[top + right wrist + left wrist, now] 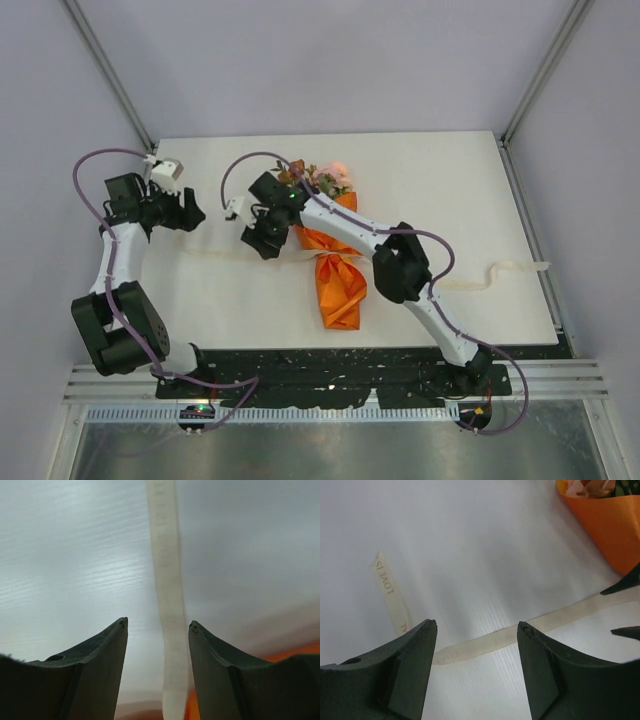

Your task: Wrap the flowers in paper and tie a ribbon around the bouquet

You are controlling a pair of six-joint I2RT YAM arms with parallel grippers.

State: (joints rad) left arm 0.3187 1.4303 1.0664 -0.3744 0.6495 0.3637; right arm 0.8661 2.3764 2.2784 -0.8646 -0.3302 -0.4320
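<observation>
The ribbon (167,605) lies flat on the table (430,180), crossing the bouquet (338,285) at its waist; over or under, I cannot tell. It looks thin, soft and light, so I expect it to slip and fold. My right gripper (158,622) is open astride it, and my left gripper (477,624) is open above its left part. I would pinch across its width, close to the table.

The top camera looks down on the whole table (430,180), while both wrist cameras look closely at the same ribbon (485,642).
</observation>
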